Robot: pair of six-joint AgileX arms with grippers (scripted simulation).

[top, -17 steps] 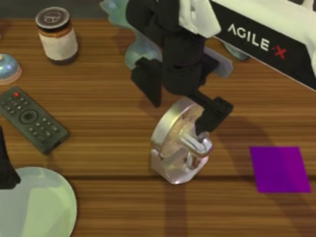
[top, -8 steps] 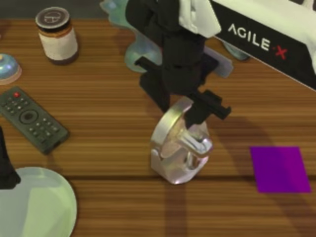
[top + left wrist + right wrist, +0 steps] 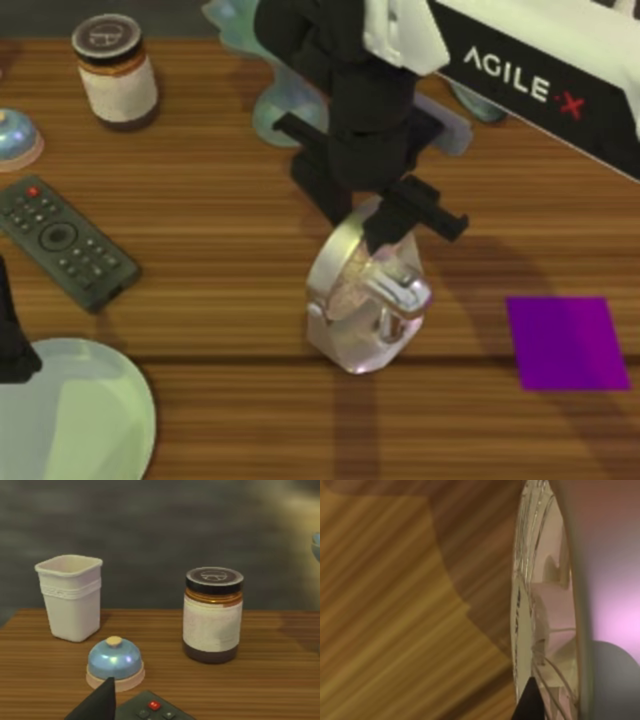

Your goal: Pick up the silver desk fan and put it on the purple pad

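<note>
Right, wood-grain table (image 3: pixel 200 220) w/ dark plank seams, blurry dark grey wall behind it in the left wrist view. Right gripper (image 3: pixel 372 212) is down on the silver desk fan (image 3: pixel 360 300) near table centre, black fingers clamped across the top of the ring guard, fan upright on its base. Purple pad (image 3: pixel 568 342) lies flat well to the right of the fan, apart from it. Writing: "AGILE·X" in white on the right arm's dark panel, X in red. Jar (image 3: pixel 115 72) at far left has a pale label and a lid emblem, neither readable. Remote (image 3: pixel 65 240) w/ a red button sits left, bell (image 3: pixel 15 138) cut by the left edge, pale green dish (image 3: pixel 75 415) cropped at bottom left. White cup (image 3: pixel 70 597) shows only in the left wrist view. Left gripper (image 3: pixel 12 345) parked at the left edge, mostly out of frame, fingers' state can't tell. Right wrist view has the fan's ring on its right side, close up.
</note>
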